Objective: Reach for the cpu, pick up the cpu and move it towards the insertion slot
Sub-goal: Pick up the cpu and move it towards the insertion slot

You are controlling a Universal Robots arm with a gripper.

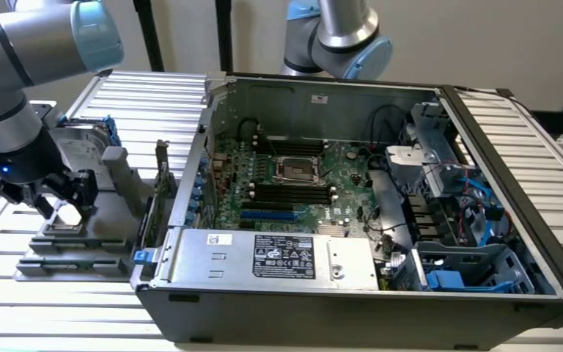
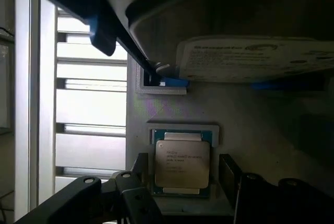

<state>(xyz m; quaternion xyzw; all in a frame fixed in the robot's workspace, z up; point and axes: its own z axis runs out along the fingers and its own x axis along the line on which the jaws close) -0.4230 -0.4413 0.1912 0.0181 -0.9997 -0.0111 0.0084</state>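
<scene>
**Jaws astride the cpu, nothing gripped yet**

The jaws stand wide, one on each side of the cpu, with a gap showing on both sides; they hold nothing. The cpu lies flat in a grey holder on the slatted surface, at the exterior view's left, just beside the open computer case. The insertion slot sits inside that case on the green board, well apart from the chip.

The step in hand looks like the end of the reach, on the edge of the grasp. To do it well, I judge the jaws should be centred so both meet the thin edges together. They should sit low enough to catch those edges without pressing on the holder, and close gently so the chip stays level.

The cpu faces metal top up, toward the wrist camera, with its printed lines showing. It is close to square. Its slightly longer side seems to run along the jaw faces, so the jaws would close across the shorter width.
</scene>
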